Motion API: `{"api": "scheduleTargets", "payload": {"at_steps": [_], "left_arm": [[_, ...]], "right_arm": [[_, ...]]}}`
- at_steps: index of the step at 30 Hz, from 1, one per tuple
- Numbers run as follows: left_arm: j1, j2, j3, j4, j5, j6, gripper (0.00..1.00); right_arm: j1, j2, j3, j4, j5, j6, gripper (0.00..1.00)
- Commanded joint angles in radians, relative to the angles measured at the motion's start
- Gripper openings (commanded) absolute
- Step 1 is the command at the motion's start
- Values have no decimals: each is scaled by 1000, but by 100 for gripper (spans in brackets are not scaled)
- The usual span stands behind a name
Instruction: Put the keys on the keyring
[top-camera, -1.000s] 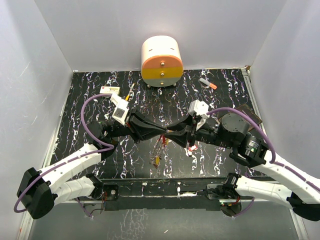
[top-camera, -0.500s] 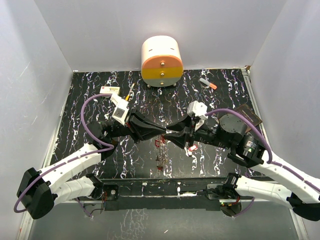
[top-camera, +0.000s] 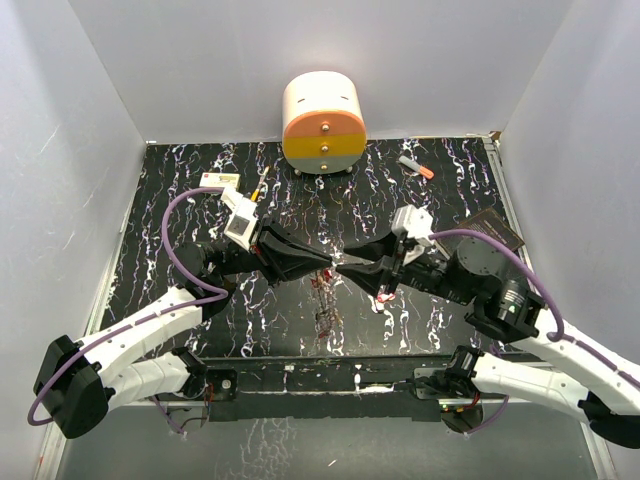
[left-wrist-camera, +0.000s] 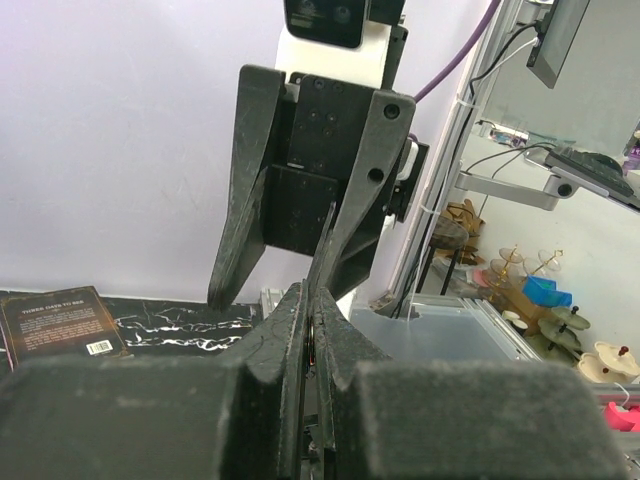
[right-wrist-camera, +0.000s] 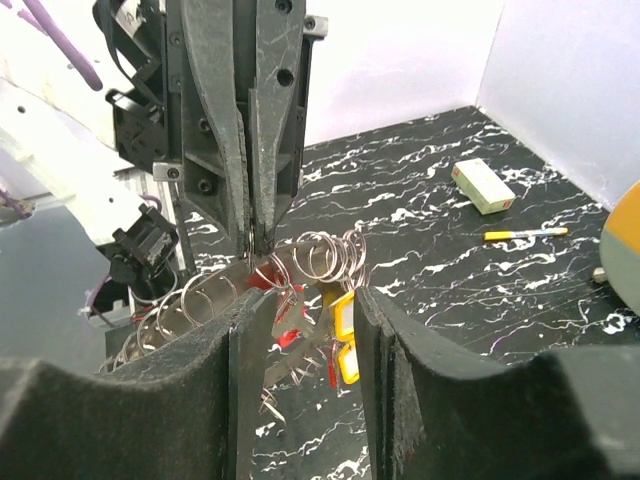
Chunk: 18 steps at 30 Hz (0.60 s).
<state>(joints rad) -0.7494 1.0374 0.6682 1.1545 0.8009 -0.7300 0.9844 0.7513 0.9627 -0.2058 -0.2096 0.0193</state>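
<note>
Keys (right-wrist-camera: 340, 325) with red and yellow heads hang bunched under the keyring (right-wrist-camera: 318, 258), aloft over the middle of the table (top-camera: 180, 200); the left gripper (right-wrist-camera: 255, 238) pinches the ring's silver loops at one edge; the right gripper (right-wrist-camera: 308, 305) stands part-spread around the bunch, holding nothing; it should, I judge, close on one key head only and steer it to the ring's split; since half a second ago the right arm has drawn back slightly rightward.
</note>
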Motion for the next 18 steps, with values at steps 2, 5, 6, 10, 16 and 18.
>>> {"api": "scheduleTargets", "payload": {"at_steps": [2,5,6,10,16,18], "left_arm": [[-4,-35,43,57,-17,-11,0],[-4,-34,48,57,-10,-12,0],[-4,-34,49,57,-6,-12,0],[-4,-30,63,57,13,-19,0],[-4,-28,71,28,14,-20,0],[-4,-27,73,25,14,-20,0]], "right_arm": [[2,-55,6,62,40,-30,44],[2,-53,8,58,21,-31,46],[2,-49,8,57,8,-31,46],[2,-22,17,40,-39,-35,48],[2,5,18,43,-64,-39,48],[2,4,15,55,-62,-37,49]]}}
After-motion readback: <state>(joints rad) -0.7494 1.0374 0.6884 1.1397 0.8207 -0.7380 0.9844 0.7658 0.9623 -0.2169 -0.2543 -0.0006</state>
